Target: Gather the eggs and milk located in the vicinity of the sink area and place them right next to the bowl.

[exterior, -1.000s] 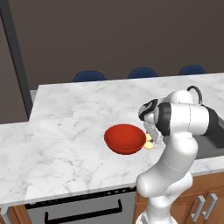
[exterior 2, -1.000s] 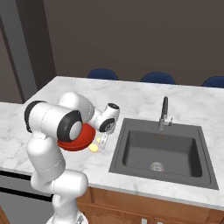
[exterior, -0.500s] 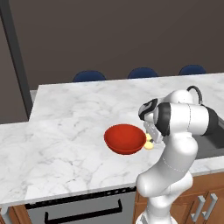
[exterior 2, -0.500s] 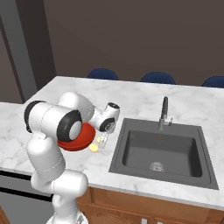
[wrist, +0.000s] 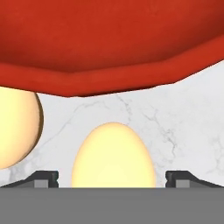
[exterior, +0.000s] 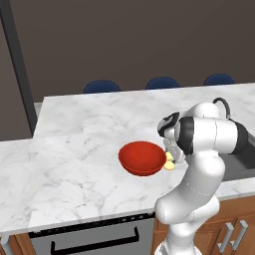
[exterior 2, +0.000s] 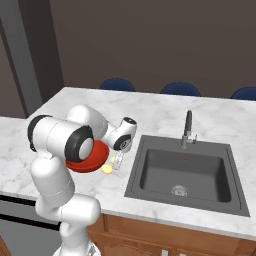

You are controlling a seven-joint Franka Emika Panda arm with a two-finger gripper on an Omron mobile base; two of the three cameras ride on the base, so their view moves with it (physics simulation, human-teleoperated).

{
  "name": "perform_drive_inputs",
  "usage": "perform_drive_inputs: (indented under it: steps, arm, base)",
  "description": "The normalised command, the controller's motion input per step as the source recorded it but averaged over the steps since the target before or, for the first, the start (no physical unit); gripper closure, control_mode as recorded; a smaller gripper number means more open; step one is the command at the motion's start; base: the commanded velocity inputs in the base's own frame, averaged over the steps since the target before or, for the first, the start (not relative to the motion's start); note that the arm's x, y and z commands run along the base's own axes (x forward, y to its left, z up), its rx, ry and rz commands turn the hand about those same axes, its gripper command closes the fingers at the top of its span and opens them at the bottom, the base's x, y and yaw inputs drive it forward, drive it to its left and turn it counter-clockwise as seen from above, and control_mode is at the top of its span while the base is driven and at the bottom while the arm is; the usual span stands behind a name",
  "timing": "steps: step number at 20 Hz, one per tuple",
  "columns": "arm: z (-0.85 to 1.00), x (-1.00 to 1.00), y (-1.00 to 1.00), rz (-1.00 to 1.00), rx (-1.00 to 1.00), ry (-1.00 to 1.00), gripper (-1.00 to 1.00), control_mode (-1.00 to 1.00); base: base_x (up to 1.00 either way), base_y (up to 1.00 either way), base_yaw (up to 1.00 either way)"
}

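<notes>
The red bowl (exterior: 142,158) sits on the marble counter, with its rim (wrist: 109,65) close ahead in the hand view. Two pale-yellow eggs lie beside it on the sink side. One egg (wrist: 113,157) rests on the counter between my fingertips (wrist: 46,177), with a small gap on each side. The other egg (wrist: 15,127) lies just to its left in that view. My gripper (exterior 2: 118,161) points down next to the bowl, open around the egg. A yellow egg (exterior 2: 107,169) shows by the bowl's edge (exterior 2: 87,164). The milk carton is out of view.
The dark grey sink (exterior 2: 185,175) with its faucet (exterior 2: 187,127) lies right of the bowl. Blue chair backs (exterior: 162,82) stand behind the counter. A dark oven front (exterior: 94,236) sits below the counter's near edge.
</notes>
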Motion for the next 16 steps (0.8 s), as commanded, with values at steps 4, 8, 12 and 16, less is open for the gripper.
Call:
perform_drive_inputs:
  steps: [4,8,12,16]
  arm:
    - [0.09,-0.02,-0.01,0.0,0.0,0.0,-1.0,-1.0]
    - [0.14,-0.05,-0.01,0.0,0.0,0.0,-1.0,-1.0]
    - [0.21,-0.15,-0.04,-0.02,0.0,0.0,-1.0,-1.0]
    - [0.23,-0.33,-0.13,-0.06,0.0,0.0,-1.0,-1.0]
  base:
    - [0.0,0.0,0.0]
    - [0.0,0.0,0.0]
    - [0.0,0.0,0.0]
    - [0.0,0.0,0.0]
